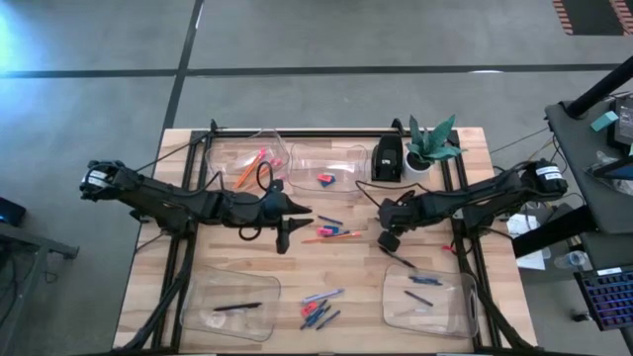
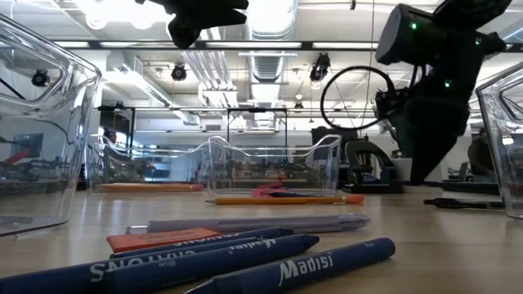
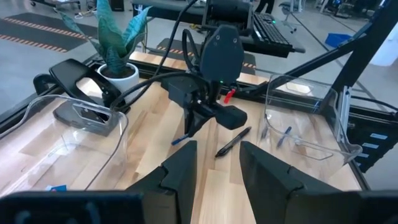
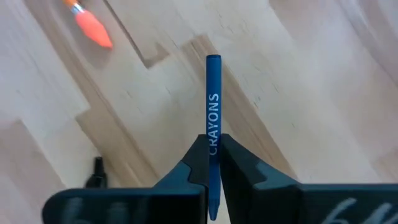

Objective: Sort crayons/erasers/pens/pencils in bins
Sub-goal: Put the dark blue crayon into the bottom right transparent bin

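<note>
The jaws of the right gripper (image 4: 212, 163) are closed tight on a blue crayon (image 4: 213, 106), which sticks out forward between them above the bare wood of the desk (image 1: 356, 272), at the centre right of the high view. The left gripper (image 1: 297, 214) waits at the centre of that view with its jaws partly apart and nothing between them. Four clear bins (image 1: 425, 302) stand along the front and back of the desk, and loose crayons (image 1: 318, 309) lie at the lower middle.

A blue crayon (image 4: 213, 118) reads "CRAYONS"; in the low view, another crayon (image 2: 302, 267) reads "Madisi".
</note>
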